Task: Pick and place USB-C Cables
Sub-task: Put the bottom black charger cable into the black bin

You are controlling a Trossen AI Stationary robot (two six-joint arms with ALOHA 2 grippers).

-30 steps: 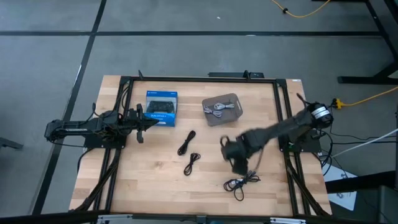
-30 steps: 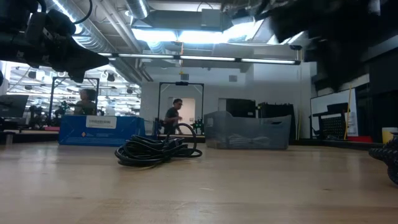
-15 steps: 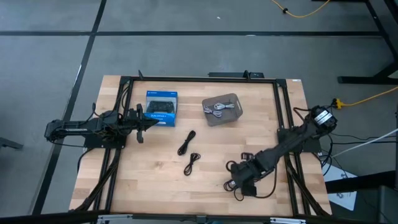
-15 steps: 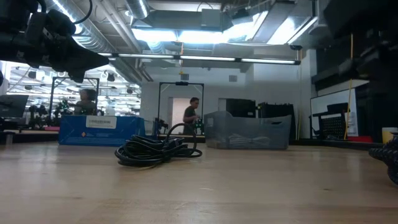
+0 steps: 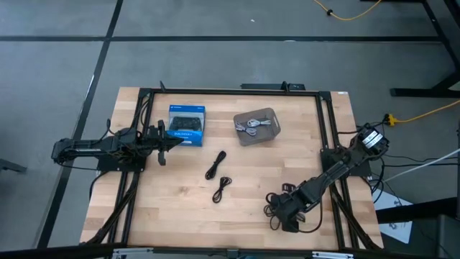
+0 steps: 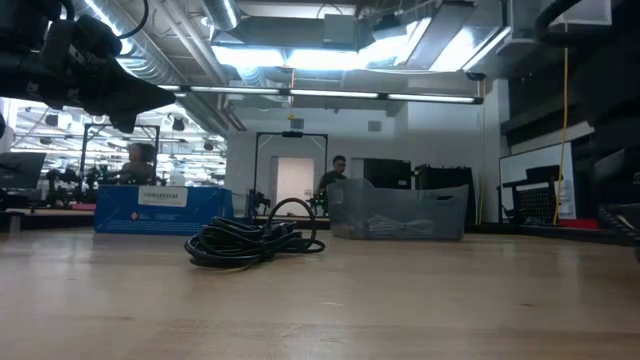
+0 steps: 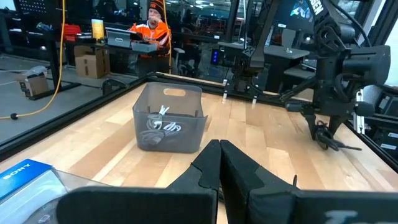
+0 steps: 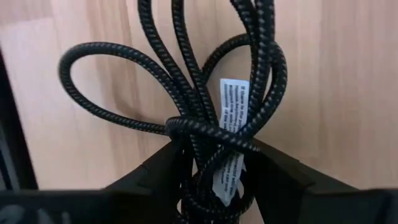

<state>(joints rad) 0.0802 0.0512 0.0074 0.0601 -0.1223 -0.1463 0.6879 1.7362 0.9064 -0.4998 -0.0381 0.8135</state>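
A black braided USB-C cable bundle [image 8: 211,134] with a white label lies on the table's near right part. My right gripper [image 5: 285,211] is over it, open, pointing down, one finger on each side of the bundle's tied waist. Two more black bundles [image 5: 215,164] [image 5: 221,188] lie mid-table; one shows in the low view [image 6: 255,240]. Light grey cables [image 5: 253,126] lie inside the grey bin [image 5: 267,115]. My left gripper [image 7: 219,163] is shut and hovers beside the blue box [image 5: 187,124] at the table's left. My right gripper comes from above, pointing down, with its fingers [image 8: 163,168] standing either side of the bundle's tied waist [image 8: 208,132], beside the white label. I cannot tell whether the fingers touch the cable. The bundle lies flat on the table.
The blue box and the grey bin [image 6: 398,210] stand toward the far edge. A dark frame rail [image 5: 327,137] runs along the table's right side near my right arm. Bare wood lies at the near left [image 5: 158,208]. People show in the room beyond the table.
My right gripper has moved from mid-table toward the near edge and down onto the black bundle at the near right, now covering most of it in the high view. A person in the background has walked rightward.
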